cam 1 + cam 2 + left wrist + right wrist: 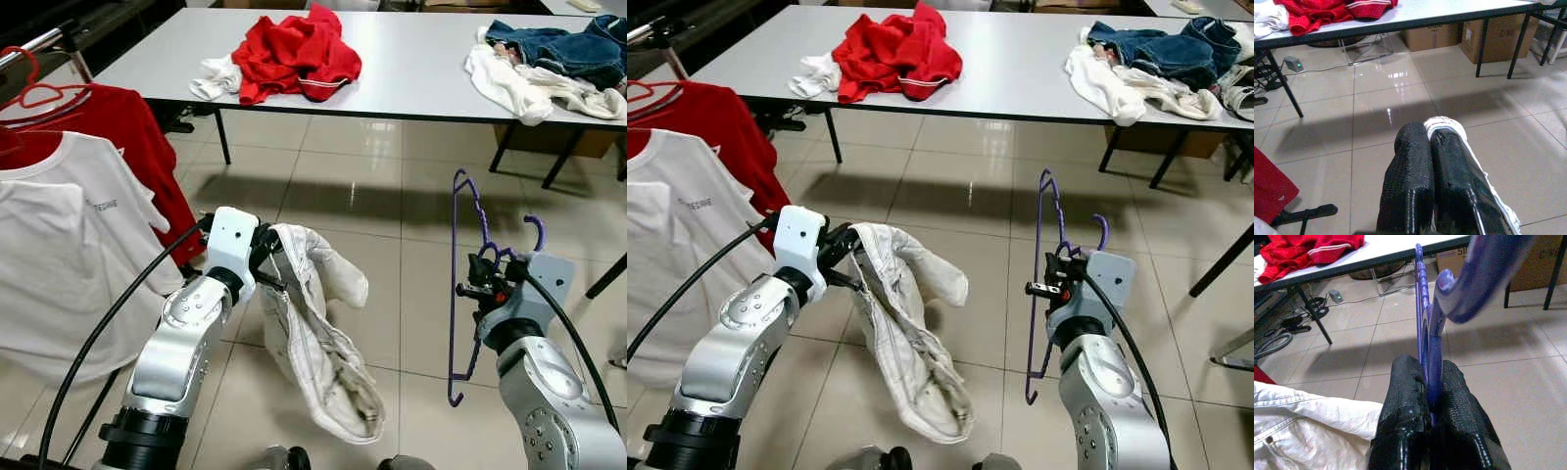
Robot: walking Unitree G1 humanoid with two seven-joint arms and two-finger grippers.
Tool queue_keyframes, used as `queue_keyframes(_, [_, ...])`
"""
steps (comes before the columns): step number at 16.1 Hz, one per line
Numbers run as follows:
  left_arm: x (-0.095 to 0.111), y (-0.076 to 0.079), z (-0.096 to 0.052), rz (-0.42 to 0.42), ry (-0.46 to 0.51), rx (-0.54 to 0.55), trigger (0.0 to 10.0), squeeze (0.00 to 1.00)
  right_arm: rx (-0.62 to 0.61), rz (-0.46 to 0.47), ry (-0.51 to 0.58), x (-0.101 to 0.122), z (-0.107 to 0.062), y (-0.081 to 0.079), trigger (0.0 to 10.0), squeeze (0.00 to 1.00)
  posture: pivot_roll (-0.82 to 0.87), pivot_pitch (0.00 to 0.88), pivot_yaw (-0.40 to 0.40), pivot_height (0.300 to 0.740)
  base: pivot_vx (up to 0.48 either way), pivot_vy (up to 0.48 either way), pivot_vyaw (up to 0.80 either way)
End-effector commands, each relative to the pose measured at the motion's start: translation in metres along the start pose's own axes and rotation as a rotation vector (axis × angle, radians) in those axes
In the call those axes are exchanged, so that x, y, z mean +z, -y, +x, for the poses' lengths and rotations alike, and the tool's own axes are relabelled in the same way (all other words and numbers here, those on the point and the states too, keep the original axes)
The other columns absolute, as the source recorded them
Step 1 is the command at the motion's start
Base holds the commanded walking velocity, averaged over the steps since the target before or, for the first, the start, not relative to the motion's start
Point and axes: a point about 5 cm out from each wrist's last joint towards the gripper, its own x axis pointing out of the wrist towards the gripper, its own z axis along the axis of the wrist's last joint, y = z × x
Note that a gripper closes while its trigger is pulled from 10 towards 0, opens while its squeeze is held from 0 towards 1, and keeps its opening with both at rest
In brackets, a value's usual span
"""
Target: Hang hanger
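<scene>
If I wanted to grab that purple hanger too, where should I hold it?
Take the purple wire hanger by its long straight bottom bar, from the side facing the white garment. The right gripper already pinches its neck below the hook, and the bar hangs bare.

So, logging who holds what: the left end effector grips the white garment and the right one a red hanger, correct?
Not quite: the hanger is purple, not red, as the right wrist view shows. The right end effector is shut on it, and the left end effector does grip the white garment.
</scene>
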Motion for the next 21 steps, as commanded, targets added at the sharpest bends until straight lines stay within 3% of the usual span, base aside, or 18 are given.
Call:
queue_keyframes(1, [0.0157,-0.0021,-0.0007,0.029,0.07,0.002,10.0,0.0,0.004,0.002,0.02,0.004,-0.0004,-0.0007,10.0,0.0,-0.12,0.094,0.083,0.74,0.247,0.0,0.0])
queue_keyframes(8, [0.0159,-0.0023,-0.0012,0.031,0.068,-0.006,10.0,0.0,0.006,-0.006,0.018,0.0038,-0.0001,-0.0018,10.0,0.0,-0.12,0.091,0.081,0.74,0.276,0.0,0.0])
queue_keyframes(11, [0.0161,-0.0025,-0.0012,0.032,0.068,-0.007,10.0,0.0,-0.007,-0.08,0.017,0.005,0.0,-0.0006,10.0,0.0,-0.12,0.091,0.083,0.74,0.305,0.0,0.0])
queue_keyframes(14, [0.016,-0.0024,-0.0015,0.033,0.067,-0.007,10.0,0.0,-0.008,-0.08,0.014,0.0044,-0.0003,-0.0007,10.0,0.0,-0.12,0.092,0.083,0.74,0.305,0.0,0.73])
queue_keyframes(16, [0.0158,-0.0019,-0.0016,0.034,0.066,-0.009,10.0,0.0,-0.022,-0.039,0.022,0.0045,-0.0007,0.0018,10.0,0.0,-0.12,0.093,0.083,0.74,0.308,0.0,0.0])
queue_keyframes(21, [0.016,-0.0019,-0.0011,0.034,0.066,-0.012,10.0,0.0,-0.016,-0.043,0.026,0.0055,-0.0008,0.0009,10.0,0.0,-0.12,0.092,0.083,0.74,0.305,0.0,0.0])
